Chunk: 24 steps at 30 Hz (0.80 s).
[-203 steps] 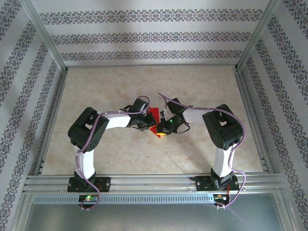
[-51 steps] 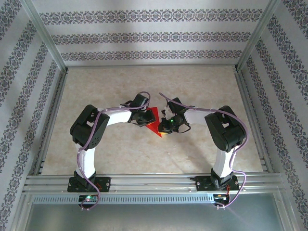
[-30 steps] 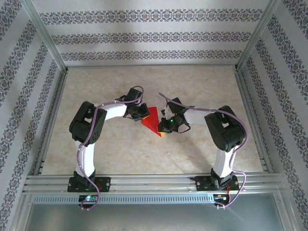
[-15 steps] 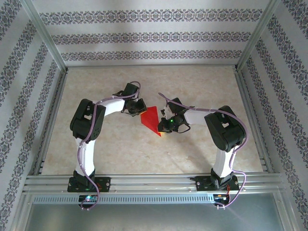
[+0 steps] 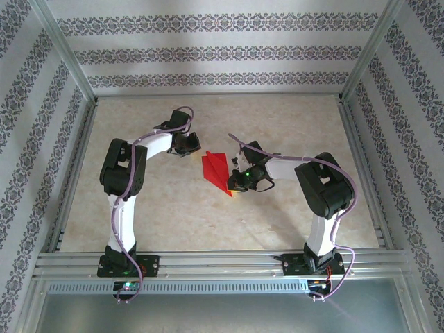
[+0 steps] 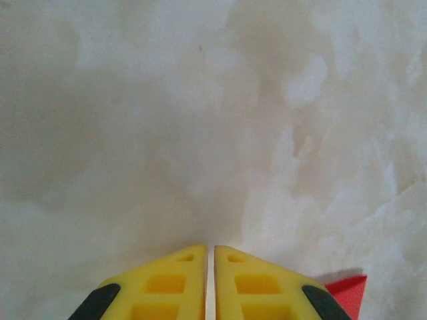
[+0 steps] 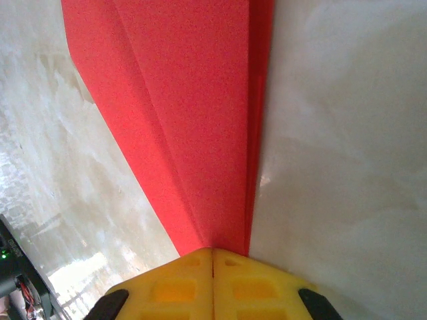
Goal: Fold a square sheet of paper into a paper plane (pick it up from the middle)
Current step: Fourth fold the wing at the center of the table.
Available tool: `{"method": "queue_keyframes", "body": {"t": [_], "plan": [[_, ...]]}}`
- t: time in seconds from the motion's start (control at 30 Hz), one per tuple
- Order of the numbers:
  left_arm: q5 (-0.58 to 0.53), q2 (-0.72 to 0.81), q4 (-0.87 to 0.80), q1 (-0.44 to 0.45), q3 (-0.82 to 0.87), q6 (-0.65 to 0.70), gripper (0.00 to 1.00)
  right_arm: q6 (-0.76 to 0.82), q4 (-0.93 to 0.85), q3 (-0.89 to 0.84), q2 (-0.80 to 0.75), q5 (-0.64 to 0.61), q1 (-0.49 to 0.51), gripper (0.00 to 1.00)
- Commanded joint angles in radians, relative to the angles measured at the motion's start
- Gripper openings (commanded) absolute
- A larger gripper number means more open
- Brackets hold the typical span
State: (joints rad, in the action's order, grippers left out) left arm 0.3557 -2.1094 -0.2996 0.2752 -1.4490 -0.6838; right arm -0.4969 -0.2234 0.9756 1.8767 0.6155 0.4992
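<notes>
The paper plane (image 5: 216,169) is a bright red, creased, pointed shape lying flat mid-table. In the right wrist view the paper plane (image 7: 193,113) narrows toward my right gripper (image 7: 212,251), which is shut with its tips resting on the pointed end; no red shows between the jaws. From above, the right gripper (image 5: 234,189) sits at the plane's near tip. My left gripper (image 5: 191,146) is slightly open and empty, off the paper to its upper left. In the left wrist view the left gripper (image 6: 210,248) hangs over bare table, with a red corner of the paper plane (image 6: 350,294) at the lower right.
The marble-patterned table (image 5: 291,118) is bounded by metal frame rails (image 5: 76,159) at left, right and front. Patterned walls stand behind and at the sides. Both arm bases are on the front rail (image 5: 222,262).
My left gripper has drawn back up and to the left, off the red paper, which now lies uncovered with its creases showing. The right arm and gripper have stayed put.
</notes>
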Motion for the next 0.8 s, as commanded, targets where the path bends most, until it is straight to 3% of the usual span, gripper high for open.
{"method": "queue_keyframes", "body": {"t": [0.0,0.17,0.4,0.57,0.77], "plan": [[0.055,0.131,0.033,0.029,0.070,-0.004,0.11,0.022,-0.175,-0.066,0.100,-0.165,0.006,0.07],[0.086,0.232,0.146,0.133,0.200,-0.079,0.11,0.020,-0.173,-0.064,0.105,-0.163,0.007,0.07],[0.121,0.193,0.229,0.245,0.264,-0.167,0.11,0.015,-0.175,-0.064,0.105,-0.165,0.009,0.07],[0.142,0.141,0.251,0.281,0.274,-0.192,0.11,0.014,-0.173,-0.066,0.107,-0.166,0.010,0.07],[0.073,0.101,0.185,0.288,0.277,-0.171,0.11,0.015,-0.174,-0.071,0.110,-0.169,0.010,0.07]]}}
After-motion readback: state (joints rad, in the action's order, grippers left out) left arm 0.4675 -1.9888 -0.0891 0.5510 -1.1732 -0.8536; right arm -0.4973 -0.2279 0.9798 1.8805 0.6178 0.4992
